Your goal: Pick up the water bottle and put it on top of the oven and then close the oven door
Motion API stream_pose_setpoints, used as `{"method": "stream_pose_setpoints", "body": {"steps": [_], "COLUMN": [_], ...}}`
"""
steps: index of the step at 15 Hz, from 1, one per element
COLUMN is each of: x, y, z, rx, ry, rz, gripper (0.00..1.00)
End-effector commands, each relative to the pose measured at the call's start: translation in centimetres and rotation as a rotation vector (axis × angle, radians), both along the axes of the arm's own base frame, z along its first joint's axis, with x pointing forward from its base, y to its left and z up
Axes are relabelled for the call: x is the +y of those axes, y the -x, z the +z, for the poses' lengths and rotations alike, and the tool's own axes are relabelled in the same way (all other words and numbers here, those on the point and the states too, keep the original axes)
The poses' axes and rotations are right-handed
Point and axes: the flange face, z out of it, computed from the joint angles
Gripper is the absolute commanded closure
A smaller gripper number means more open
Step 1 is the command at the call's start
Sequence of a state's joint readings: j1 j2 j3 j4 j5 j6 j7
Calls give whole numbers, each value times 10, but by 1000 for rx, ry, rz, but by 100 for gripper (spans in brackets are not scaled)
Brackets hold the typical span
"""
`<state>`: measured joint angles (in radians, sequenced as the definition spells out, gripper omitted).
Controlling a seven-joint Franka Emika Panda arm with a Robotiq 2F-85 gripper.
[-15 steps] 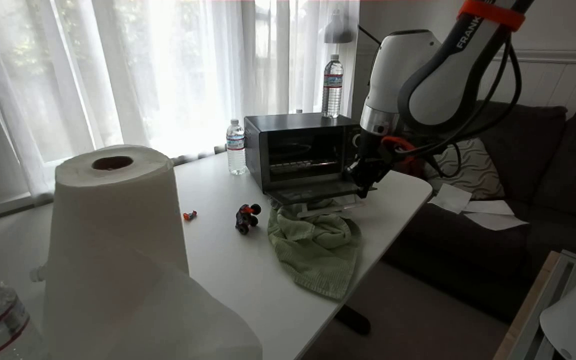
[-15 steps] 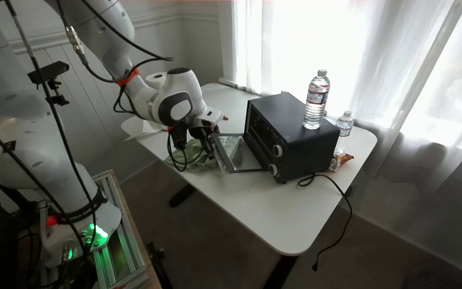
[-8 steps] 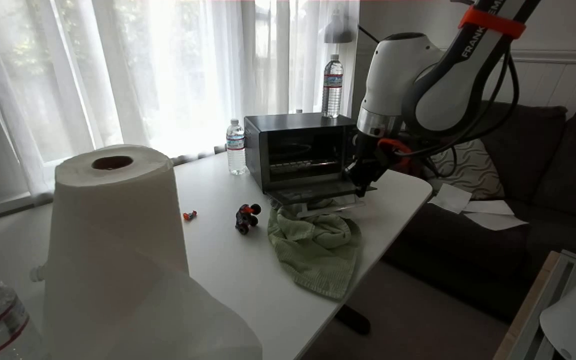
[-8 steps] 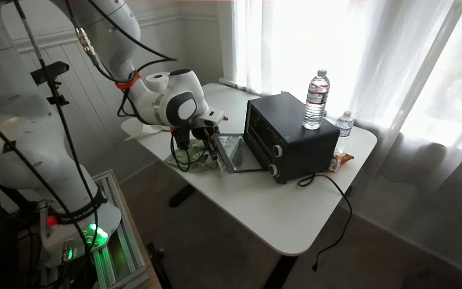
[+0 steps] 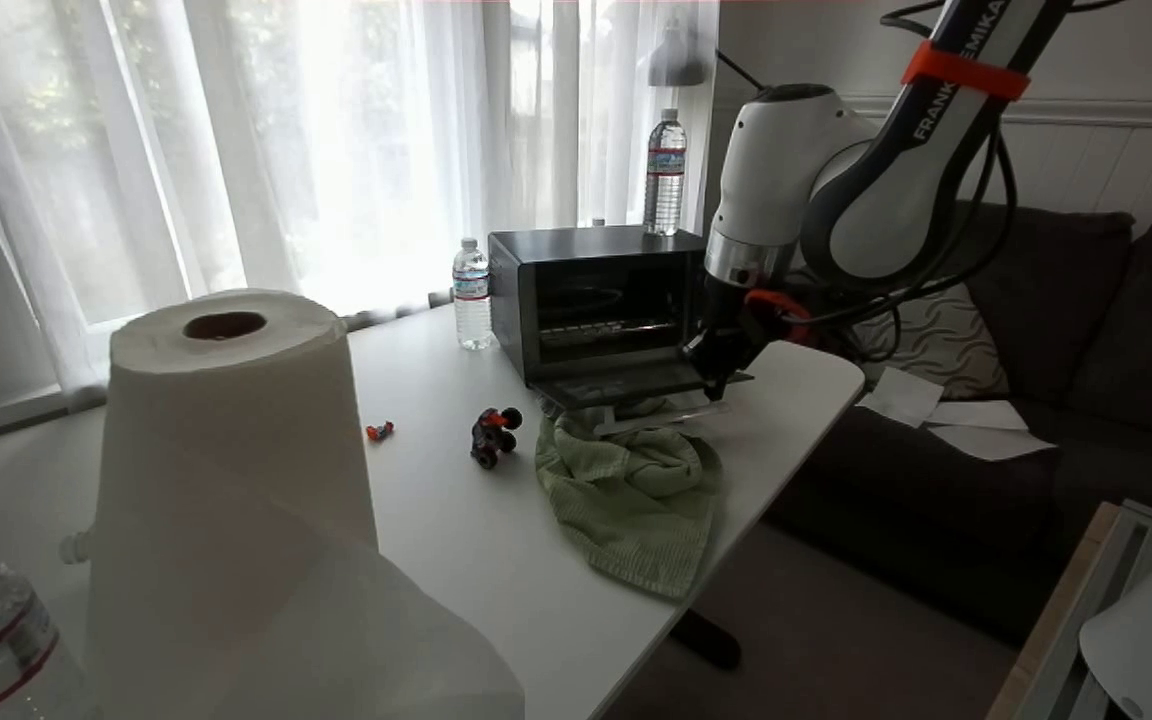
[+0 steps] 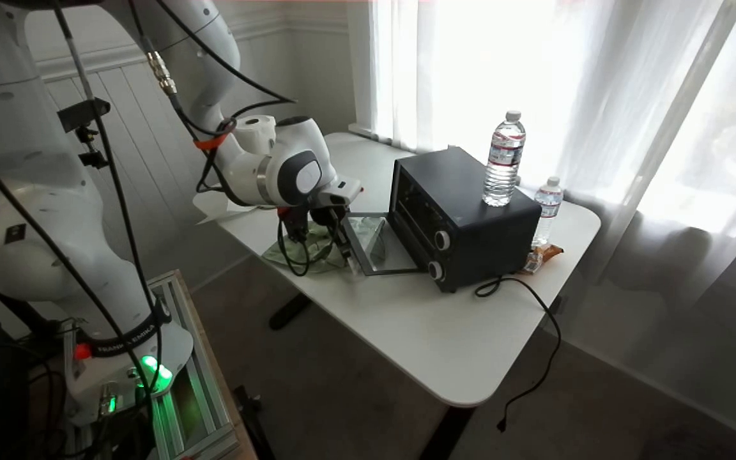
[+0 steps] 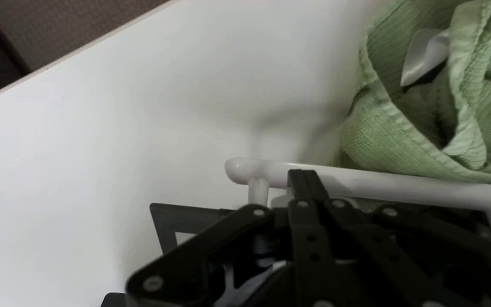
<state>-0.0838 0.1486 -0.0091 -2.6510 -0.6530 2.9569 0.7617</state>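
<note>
A clear water bottle (image 6: 503,160) with a red-and-white label stands upright on top of the dark oven (image 6: 444,172). Both also show in an exterior view, the bottle (image 5: 666,170) at the right end of the oven top (image 5: 576,243). The oven door (image 5: 626,385) is open, folded down to about level, with a pale handle (image 7: 373,183) along its outer edge. My gripper (image 7: 307,172) is shut and empty, its fingertips together at the handle near one end. I cannot tell whether they touch it. The gripper (image 5: 714,392) hides part of the door's right side.
A green towel (image 5: 636,500) lies under and in front of the handle. Another bottle (image 5: 473,300) stands left of the oven; another (image 6: 547,211) stands behind it. A toy truck (image 5: 492,437), a paper roll (image 5: 236,450) and a power cord (image 6: 540,313) are also in view.
My gripper has moved slightly down and sideways along the door's outer edge, toward the oven's knob side in one view. The bottle, oven and open door have not moved.
</note>
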Motion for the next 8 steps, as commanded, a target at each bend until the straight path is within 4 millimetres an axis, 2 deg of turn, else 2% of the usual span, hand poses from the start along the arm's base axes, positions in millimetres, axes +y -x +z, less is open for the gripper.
{"method": "stream_pose_setpoints", "body": {"steps": [1, 8], "x": [1, -2], "y": [-7, -12], "z": [-5, 2], "rx": [-28, -83], "ry": [-2, 1], "rz": [2, 2], "gripper": [100, 100]}}
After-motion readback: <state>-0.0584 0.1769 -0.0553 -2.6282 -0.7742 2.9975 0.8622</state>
